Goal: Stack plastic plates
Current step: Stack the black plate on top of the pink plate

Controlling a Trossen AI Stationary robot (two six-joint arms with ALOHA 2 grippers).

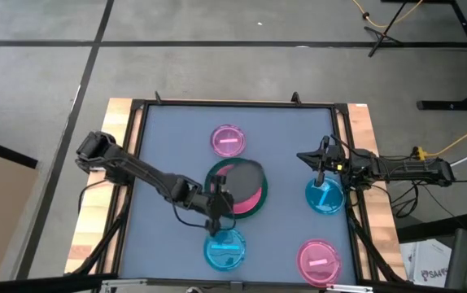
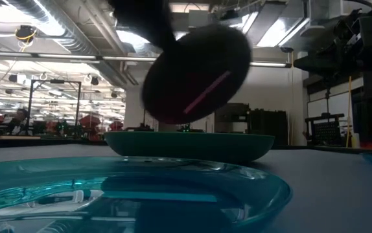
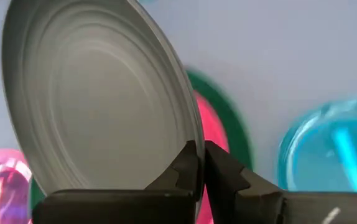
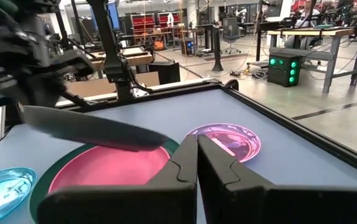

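The left gripper (image 1: 217, 202) is clamped on the rim of the dark grey plate (image 1: 244, 179), holding it tilted above the pink plate (image 1: 252, 199) in the green plate (image 1: 211, 175) at table centre; the grey plate extends toward two o'clock from the jaws. The right gripper (image 1: 318, 167), at three o'clock, has its fingers closed together, empty.

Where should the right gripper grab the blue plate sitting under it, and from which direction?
Judging by shape, take the blue plate by its raised rim, on the edge nearest the right gripper, coming down from above. It lies flat on the table, so only the thin lip offers a pinch. The left gripper pinches the grey plate the same way.
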